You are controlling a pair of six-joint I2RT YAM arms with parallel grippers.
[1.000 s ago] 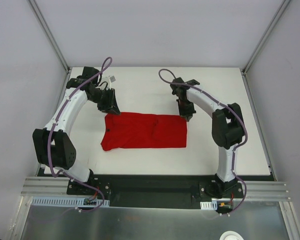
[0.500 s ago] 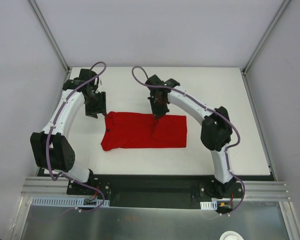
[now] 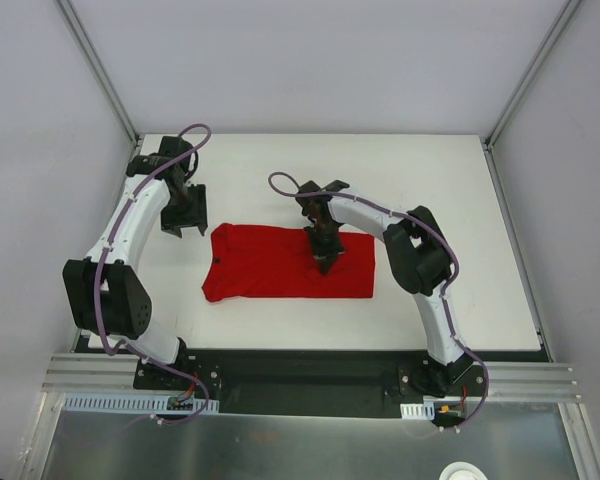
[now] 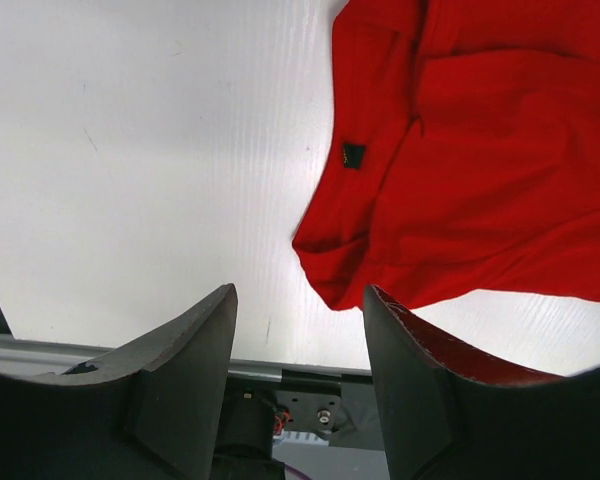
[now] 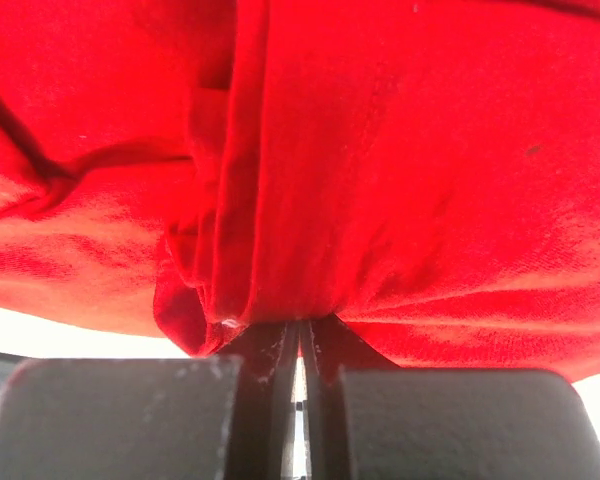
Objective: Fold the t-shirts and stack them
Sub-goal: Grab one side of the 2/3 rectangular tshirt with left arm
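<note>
1. Left black two-finger gripper [image 3: 183, 230]: jaws apart, empty, over the white table [image 3: 430, 180], at the shirt's 10 o'clock.
2. Plain bright red fabric t-shirt [image 3: 265, 265]: lying flat, mid-table.
3. Right black gripper [image 3: 325, 266]: closed, tips against a fabric ridge, 3 o'clock of the shirt's centre.

Robotics lab test cell, by every sign. Boxed in by plain pale grey wall panels [image 3: 40, 150] set in slim silver aluminium corner posts [image 3: 98, 70]. Bare white matt tabletop [image 3: 430, 170] as the work surface. Bolted to a flat black base plate [image 3: 310, 375] at the near edge: a white-and-black jointed left arm [image 3: 132, 215] and a matching right arm [image 3: 380, 213], both trailing purple cables [image 3: 193, 128]. Alongside, a silver slotted aluminium rail [image 3: 540, 380], a white slotted cable duct [image 3: 110, 403] and a brushed grey metal sheet [image 3: 310, 445].
</note>
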